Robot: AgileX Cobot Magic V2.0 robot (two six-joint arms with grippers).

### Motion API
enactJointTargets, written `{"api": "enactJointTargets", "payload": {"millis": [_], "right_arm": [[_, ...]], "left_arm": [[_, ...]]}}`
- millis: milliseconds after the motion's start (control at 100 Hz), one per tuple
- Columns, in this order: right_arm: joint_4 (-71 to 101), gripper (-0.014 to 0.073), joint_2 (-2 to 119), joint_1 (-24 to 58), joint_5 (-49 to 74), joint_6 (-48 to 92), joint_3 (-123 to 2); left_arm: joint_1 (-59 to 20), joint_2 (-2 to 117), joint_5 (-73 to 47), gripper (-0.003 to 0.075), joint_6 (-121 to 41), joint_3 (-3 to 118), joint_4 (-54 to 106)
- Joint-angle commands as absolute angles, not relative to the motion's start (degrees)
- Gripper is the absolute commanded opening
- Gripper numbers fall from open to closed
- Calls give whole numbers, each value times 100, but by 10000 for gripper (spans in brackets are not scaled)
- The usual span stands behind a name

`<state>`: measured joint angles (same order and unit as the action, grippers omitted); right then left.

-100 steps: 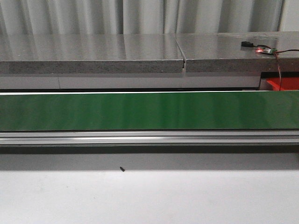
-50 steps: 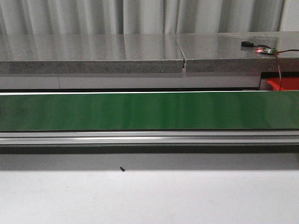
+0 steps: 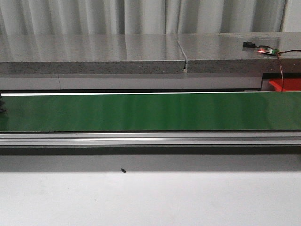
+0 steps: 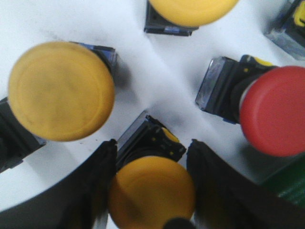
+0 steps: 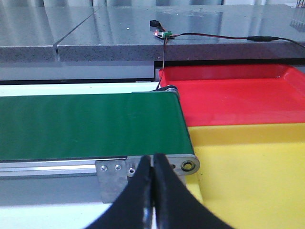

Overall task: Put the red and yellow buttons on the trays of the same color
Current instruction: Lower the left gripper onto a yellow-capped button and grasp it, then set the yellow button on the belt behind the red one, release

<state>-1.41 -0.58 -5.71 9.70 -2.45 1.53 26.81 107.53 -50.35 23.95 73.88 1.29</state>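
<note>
In the left wrist view my left gripper is closing on a yellow button; the cap fills the gap between both fingers. Around it on the white surface lie two more yellow buttons and a red button. The right wrist view shows my right gripper shut on nothing, just before the right end of the green belt. Beyond that end lie the red tray and, nearer, the yellow tray. A corner of the red tray shows in the front view.
The long green belt runs across the table on a metal frame. Behind it stands a grey stone ledge carrying a small circuit board with wires. A small dark shape pokes in at the belt's left edge.
A small dark shape has come into the front view at the left edge of the belt. Nothing else there has moved.
</note>
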Motion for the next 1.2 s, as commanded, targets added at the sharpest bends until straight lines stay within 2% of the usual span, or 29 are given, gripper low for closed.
{"api": "enactJointTargets", "payload": {"millis": [0, 80, 590, 820, 1190], "right_arm": [[-146, -67, -177, -571, 510, -216, 78], [-146, -67, -177, -571, 510, -216, 78], [-146, -67, -177, -571, 510, -216, 78], [-146, -67, -177, -571, 510, -216, 78], [-146, -67, -177, -571, 510, -216, 78]], "left_arm": [[2689, 10503, -4967, 197, 2465, 7518, 211], [2689, 10489, -5020, 167, 2465, 7518, 211], [2689, 9065, -5431, 167, 2154, 7634, -46], [2548, 9038, -5920, 167, 1868, 8250, 0], [1690, 9447, -5924, 167, 1706, 8461, 101]]}}
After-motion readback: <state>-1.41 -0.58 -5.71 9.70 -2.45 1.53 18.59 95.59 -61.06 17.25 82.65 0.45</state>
